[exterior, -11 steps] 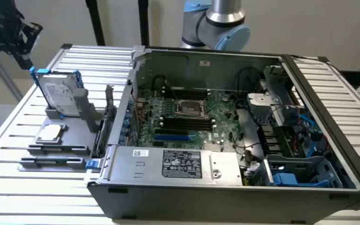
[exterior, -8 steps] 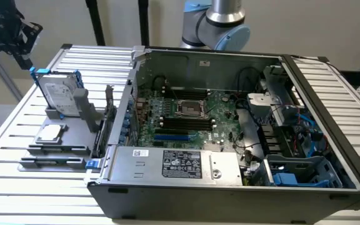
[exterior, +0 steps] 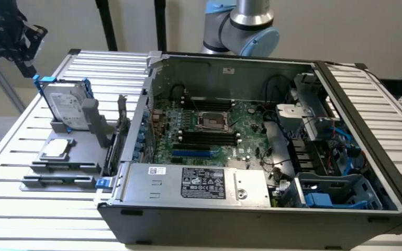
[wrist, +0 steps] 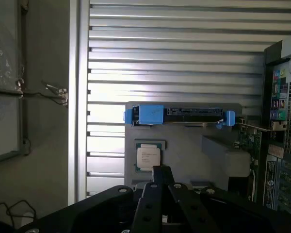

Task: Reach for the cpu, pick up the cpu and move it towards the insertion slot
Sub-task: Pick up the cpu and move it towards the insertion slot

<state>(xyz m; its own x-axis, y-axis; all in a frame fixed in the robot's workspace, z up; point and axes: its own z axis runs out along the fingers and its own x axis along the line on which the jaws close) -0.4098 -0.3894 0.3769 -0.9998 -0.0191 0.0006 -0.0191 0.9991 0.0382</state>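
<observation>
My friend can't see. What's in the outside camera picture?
A silver chip lies on a grey holder on a slatted table, beside an open computer case with a square socket on its green board. The robot's pincer hangs high at the exterior view's left, not touching the chip.

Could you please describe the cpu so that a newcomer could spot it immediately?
Beside the open computer case, on the exterior view's left, a grey holder sits on the slatted table. The cpu lies flat on it, nearer the camera than the upright hard drive. It is the small silvery square, much smaller than the drive and lacking blue rails.
</observation>
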